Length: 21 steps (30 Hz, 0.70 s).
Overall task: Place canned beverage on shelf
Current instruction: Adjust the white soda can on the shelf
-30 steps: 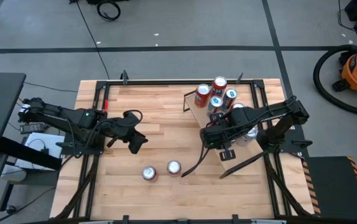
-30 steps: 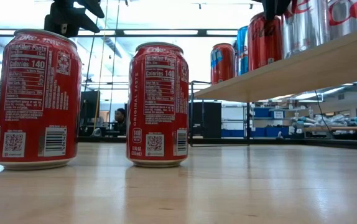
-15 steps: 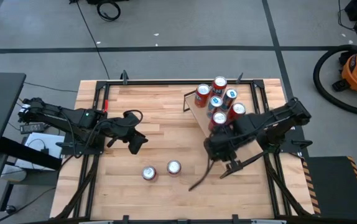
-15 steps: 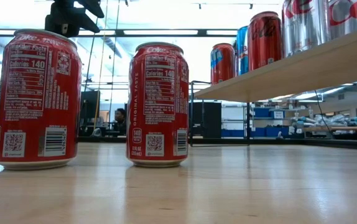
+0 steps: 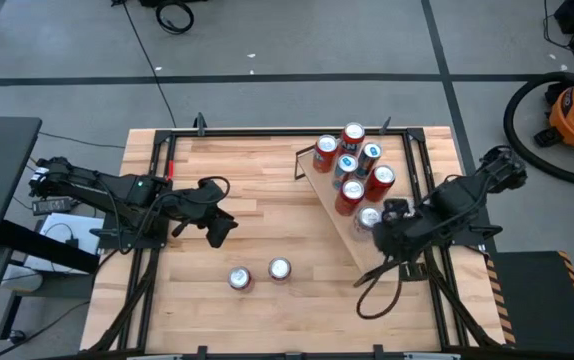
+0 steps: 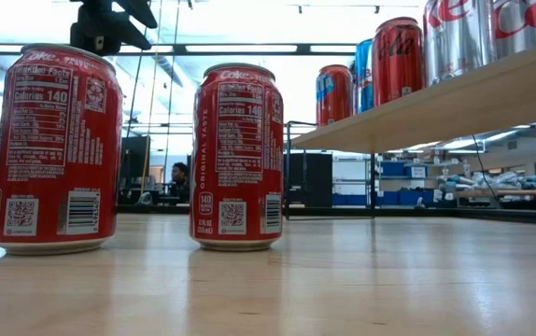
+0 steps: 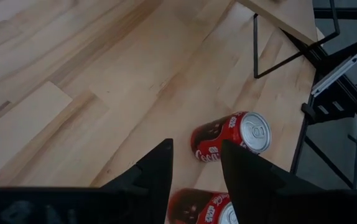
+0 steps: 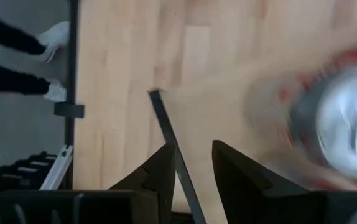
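**Two cans left on the table**

Planked tabletop (image 5: 267,200): shelf (image 5: 339,222) at centre right holds seven cans; two Coke cans (image 5: 260,274) wait lower centre. Right gripper (image 5: 382,240), slightly parted, holds nothing; left gripper (image 5: 222,231) likewise. We'd fetch next.

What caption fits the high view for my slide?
Seven cans stand on the sloped shelf, two cans wait on the table; right gripper beside shelf's end, left gripper idle.

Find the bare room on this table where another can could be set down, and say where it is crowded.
Free: the tabletop between the left gripper and the shelf, and the near edge right of the two Coke cans. Crowded: the shelf's far end, packed with cans.
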Each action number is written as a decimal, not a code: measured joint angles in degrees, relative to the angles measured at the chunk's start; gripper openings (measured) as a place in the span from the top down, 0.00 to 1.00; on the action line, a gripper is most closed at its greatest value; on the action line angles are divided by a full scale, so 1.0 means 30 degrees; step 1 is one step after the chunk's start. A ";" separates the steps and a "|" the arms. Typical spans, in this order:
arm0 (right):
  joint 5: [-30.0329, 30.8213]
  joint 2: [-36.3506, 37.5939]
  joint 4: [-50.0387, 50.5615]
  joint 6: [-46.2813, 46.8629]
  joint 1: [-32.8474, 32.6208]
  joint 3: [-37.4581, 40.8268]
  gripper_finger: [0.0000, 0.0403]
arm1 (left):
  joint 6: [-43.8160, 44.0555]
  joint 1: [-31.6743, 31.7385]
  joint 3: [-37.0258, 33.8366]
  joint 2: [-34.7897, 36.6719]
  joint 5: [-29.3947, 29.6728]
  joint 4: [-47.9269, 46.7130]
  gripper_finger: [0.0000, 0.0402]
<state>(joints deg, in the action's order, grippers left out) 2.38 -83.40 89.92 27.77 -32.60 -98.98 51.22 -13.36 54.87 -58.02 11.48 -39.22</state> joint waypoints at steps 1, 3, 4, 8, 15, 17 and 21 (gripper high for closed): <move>0.0203 0.0388 0.0040 0.0647 -0.0122 0.0461 0.72 | -0.0003 0.0001 0.0000 0.0000 0.0074 0.0000 0.64; 0.0356 0.1167 0.0027 0.1865 -0.0258 0.1345 0.72 | -0.0195 0.0005 0.0000 0.0000 0.0150 0.0000 0.64; 0.0346 0.1547 0.0039 0.2443 -0.0263 0.1813 0.72 | -0.0362 0.0005 0.0000 0.0000 0.0154 0.0003 0.64; 0.0427 0.2661 0.0059 0.4414 -0.0263 0.3683 0.72 | -0.0466 0.0005 0.0000 0.0000 0.0154 0.0007 0.64; -0.0102 0.3836 0.0054 0.8154 -0.0256 0.6048 0.72 | -0.0444 0.0005 0.0000 0.0000 0.0154 0.0142 0.64; -0.0030 0.4120 0.0033 0.8992 -0.0256 0.6389 0.72 | -0.0444 0.0002 0.0000 0.0000 0.0154 0.0218 0.64; 0.0998 0.4739 0.0017 1.0012 -0.0252 0.6997 0.72 | -0.0444 0.0003 0.0000 0.0000 0.0154 0.0347 0.64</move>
<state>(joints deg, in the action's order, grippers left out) 5.37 -69.19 89.97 57.81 -33.35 -77.99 49.89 -13.35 54.87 -58.02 11.94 -38.18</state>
